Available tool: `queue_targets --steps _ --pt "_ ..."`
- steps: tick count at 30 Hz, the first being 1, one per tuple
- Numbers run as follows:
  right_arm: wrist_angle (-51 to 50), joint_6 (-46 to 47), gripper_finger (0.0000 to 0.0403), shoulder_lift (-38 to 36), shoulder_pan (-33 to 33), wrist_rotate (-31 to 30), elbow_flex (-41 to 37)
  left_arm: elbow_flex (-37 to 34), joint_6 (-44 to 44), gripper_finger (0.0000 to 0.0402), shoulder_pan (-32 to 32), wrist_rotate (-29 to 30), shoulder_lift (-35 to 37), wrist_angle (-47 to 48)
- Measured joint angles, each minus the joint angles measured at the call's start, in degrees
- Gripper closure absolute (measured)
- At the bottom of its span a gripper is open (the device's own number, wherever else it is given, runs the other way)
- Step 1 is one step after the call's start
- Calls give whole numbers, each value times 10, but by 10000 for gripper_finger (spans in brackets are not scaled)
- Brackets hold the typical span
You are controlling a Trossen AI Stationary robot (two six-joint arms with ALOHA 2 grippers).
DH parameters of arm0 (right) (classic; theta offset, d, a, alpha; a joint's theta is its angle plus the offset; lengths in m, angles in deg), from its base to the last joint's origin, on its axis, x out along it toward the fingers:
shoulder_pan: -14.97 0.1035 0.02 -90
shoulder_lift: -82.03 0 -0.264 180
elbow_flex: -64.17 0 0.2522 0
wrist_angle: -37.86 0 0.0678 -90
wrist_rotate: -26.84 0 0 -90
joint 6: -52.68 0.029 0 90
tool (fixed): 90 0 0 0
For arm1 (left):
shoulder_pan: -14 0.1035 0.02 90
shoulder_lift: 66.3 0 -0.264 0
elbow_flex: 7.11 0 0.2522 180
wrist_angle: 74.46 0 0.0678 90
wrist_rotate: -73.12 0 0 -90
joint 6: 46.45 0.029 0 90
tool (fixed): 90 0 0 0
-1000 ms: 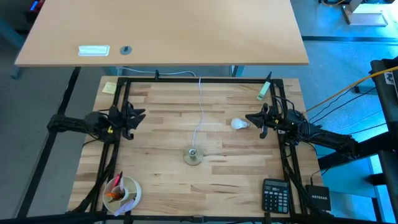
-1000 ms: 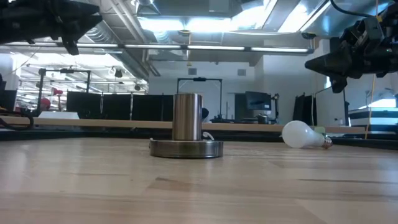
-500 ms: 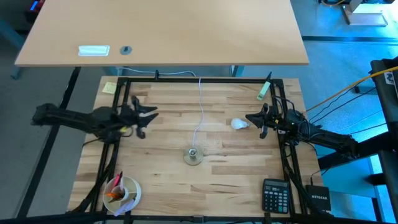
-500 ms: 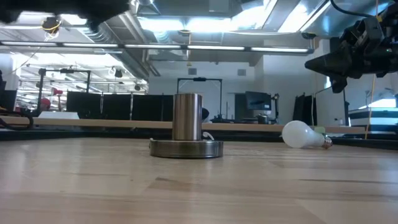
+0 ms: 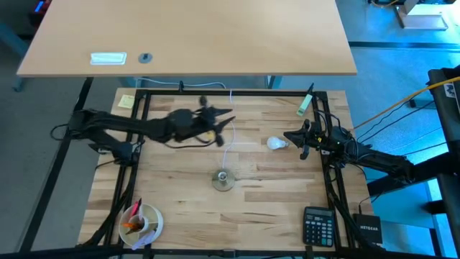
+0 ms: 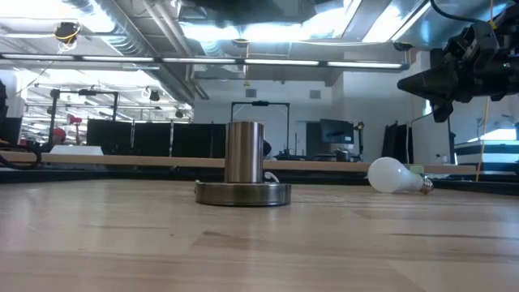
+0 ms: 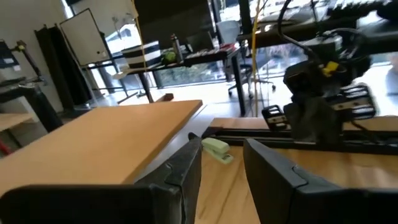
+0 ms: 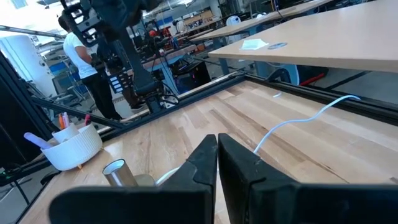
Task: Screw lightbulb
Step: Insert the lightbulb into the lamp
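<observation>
The white lightbulb (image 5: pixel 277 143) lies on its side on the wooden table, right of centre; in the low view (image 6: pixel 397 175) its grey screw base points toward the table's right. The silvery socket base (image 5: pixel 223 180) stands upright at the table's middle (image 6: pixel 243 170), and its thin white cord (image 5: pixel 231 137) runs to the far edge. My left gripper (image 5: pixel 224 119) is open, in the air above the cord, far of the socket; its fingers show apart in the left wrist view (image 7: pixel 222 171). My right gripper (image 5: pixel 289 135) is shut and empty, above the table just right of the bulb (image 6: pixel 418 81).
A white cup with pens (image 5: pixel 141 220) stands at the near left. A calculator (image 5: pixel 318 225) lies at the near right. A green clip (image 5: pixel 306 104) sits at the far right and a yellow note (image 5: pixel 126 101) at the far left. Black frame rails (image 5: pixel 327 180) run along the table's edges.
My left gripper has swung from the table's left edge toward the middle and a little toward the far edge, and now hangs above the cord. The bulb and the socket have stayed where they were.
</observation>
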Motion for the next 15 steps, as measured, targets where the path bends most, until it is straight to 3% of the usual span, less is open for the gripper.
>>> queue_targets --steps 7,15 --pt "0 0 384 0 0 0 0 126 46 280 10 -52 -136 3" --pt "-9 -14 384 0 0 -22 0 225 -35 173 18 -108 -239 34"
